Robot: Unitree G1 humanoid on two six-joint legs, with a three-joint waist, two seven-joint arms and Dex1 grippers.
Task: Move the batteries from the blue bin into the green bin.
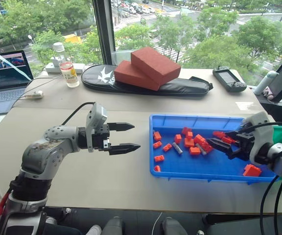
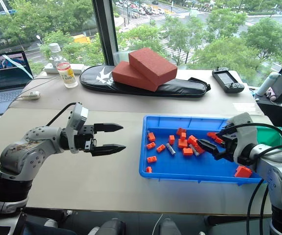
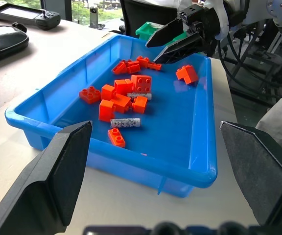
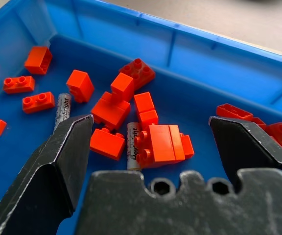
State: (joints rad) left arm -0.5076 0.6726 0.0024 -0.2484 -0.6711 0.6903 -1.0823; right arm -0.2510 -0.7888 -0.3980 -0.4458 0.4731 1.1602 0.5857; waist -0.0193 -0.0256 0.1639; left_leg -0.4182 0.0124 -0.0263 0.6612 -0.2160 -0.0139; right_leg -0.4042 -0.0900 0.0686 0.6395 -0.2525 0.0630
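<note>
Both end effectors stand released and hold nothing. Left end effector (image 1: 124, 136) hangs over bare desk (image 1: 106, 176) at the middle left of the head view, its two black fingers spread and pointing toward the blue bin (image 1: 199, 174). Right end effector (image 1: 221, 143) reaches in from the right edge of the frame, over the right part of the blue bin, fingers parted above the scattered orange-red bricks (image 1: 189, 142).

Two batteries show in the blue bin. One battery (image 4: 132, 152) lies in the middle of the right wrist view, between the spread fingers, touching a cluster of bricks. A second battery (image 4: 62, 109) lies further left in that view, near a single brick. In the head view they sit near the bin's centre, among the bricks.

Behind the right end effector, at the right edge of the head view, a corner of the green bin (image 1: 280, 133) shows, just beside the blue bin.
</note>
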